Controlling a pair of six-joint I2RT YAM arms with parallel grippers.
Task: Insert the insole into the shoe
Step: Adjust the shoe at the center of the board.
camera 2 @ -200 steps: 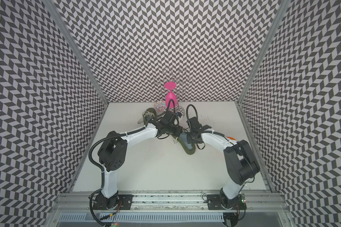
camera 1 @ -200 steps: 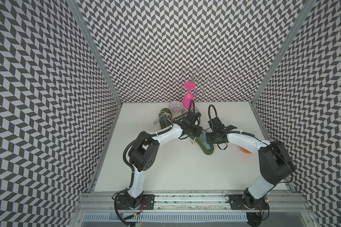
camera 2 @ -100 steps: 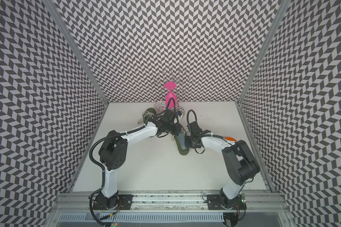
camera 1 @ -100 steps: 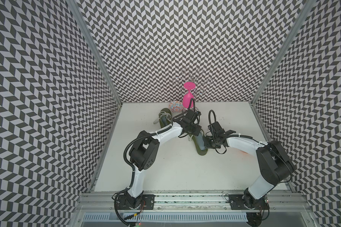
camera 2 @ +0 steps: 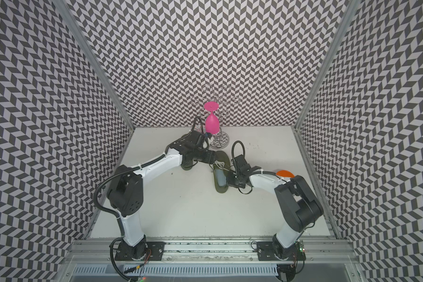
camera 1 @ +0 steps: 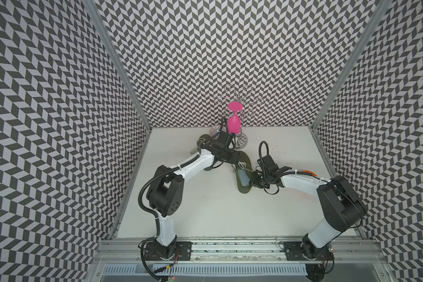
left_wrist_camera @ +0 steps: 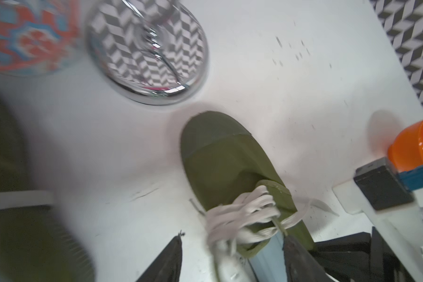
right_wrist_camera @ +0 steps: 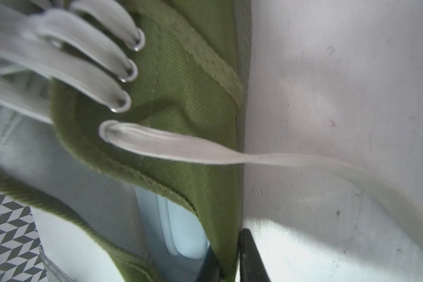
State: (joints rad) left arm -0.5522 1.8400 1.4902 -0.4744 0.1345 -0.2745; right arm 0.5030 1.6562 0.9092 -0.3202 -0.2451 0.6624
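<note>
As the pale-blue insole [left_wrist_camera: 266, 254] lies inside the olive sneaker [left_wrist_camera: 225, 158], we judge only seating remains; the right gripper [right_wrist_camera: 227, 246] pinches its wall, and the left gripper [left_wrist_camera: 232, 240] stands apart.

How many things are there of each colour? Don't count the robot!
Green: 2, the shoe and the second shoe
Pink: 1, the glass
Orange: 1, the orange bowl
Light blue: 1, the insole
Silver: 1, the rack
Orange and blue mixed: 1, the patterned bowl
Total: 7

Olive shoe [left_wrist_camera: 225, 156] — pale-blue insole [right_wrist_camera: 183, 234], white laces [left_wrist_camera: 242, 210]
</note>
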